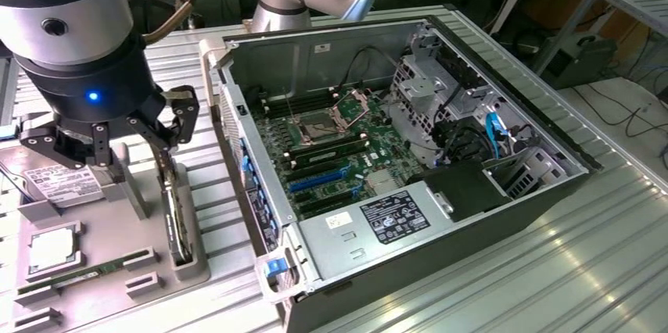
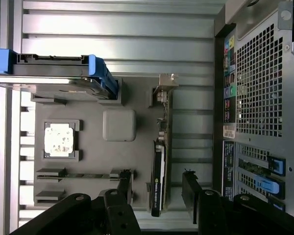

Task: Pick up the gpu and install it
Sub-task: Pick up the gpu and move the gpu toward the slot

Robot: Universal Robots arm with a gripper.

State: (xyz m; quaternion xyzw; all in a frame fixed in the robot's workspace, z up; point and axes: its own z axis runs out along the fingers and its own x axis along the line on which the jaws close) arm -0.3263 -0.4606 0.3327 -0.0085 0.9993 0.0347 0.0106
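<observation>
Jaws spread over upright gpu [image 2: 158, 181], grey rack [image 1: 109, 270], nr pc case [image 1: 439, 278]

The claw [image 2: 157, 182] is open, with one finger on each side of the gpu [image 2: 158, 159]. The gpu stands on edge in the grey holder [image 2: 137, 103], between the processor [image 2: 59, 139] and the computer case [image 2: 257, 88].

A ribbed metal table [image 1: 605, 216] carries a grey parts holder [image 1: 105, 309] beside an open computer case [image 1: 439, 278].
</observation>
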